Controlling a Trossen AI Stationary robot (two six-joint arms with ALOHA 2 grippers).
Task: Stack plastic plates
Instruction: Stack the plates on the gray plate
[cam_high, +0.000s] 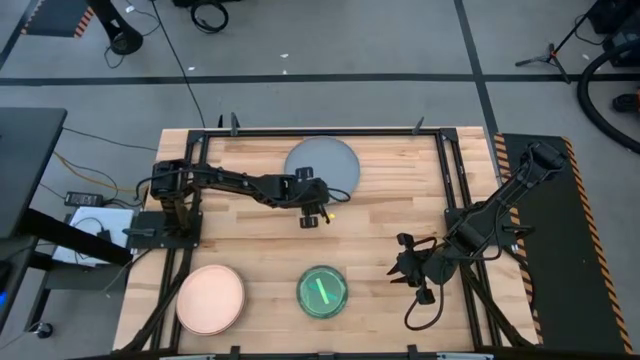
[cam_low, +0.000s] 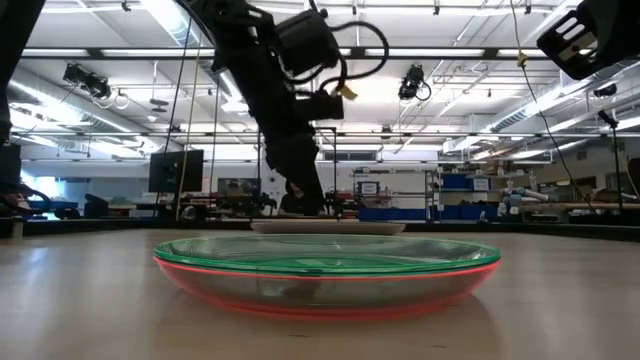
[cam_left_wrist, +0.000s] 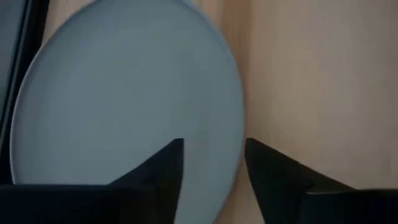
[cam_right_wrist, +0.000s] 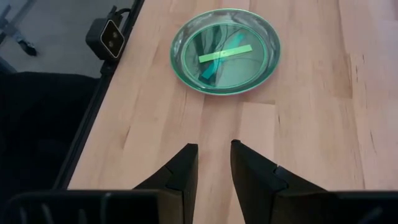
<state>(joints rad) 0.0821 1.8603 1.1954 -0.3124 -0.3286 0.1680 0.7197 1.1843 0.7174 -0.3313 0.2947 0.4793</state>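
A large grey plate (cam_high: 322, 163) lies flat at the far middle of the table; it also shows in the left wrist view (cam_left_wrist: 124, 93) and, low and far off, in the low view (cam_low: 330, 227). My left gripper (cam_high: 314, 213) (cam_left_wrist: 214, 165) is open at its near rim, one finger over the plate and one over bare wood. A translucent teal plate (cam_high: 322, 291) (cam_right_wrist: 225, 51) sits nested on a red plate (cam_low: 330, 300) near the near edge. A peach plate (cam_high: 210, 298) lies to its left. My right gripper (cam_high: 403, 268) (cam_right_wrist: 214, 168) is open, to the right of the teal plate, touching nothing. My left gripper comes at the grey plate's near rim (cam_left_wrist: 233, 155) from above, slanting down, with the rim passing between its two open fingers. The plate lies flat on the table. Whether either finger touches the plate, I cannot tell.
A black frame rail (cam_high: 448, 190) runs around the tabletop. A small camera (cam_right_wrist: 109, 37) sits on the near rail by the teal plate. Bare wood (cam_high: 380, 215) lies between the grey plate and the teal stack. A black mat (cam_high: 565, 250) lies on the floor beyond the table's right side.
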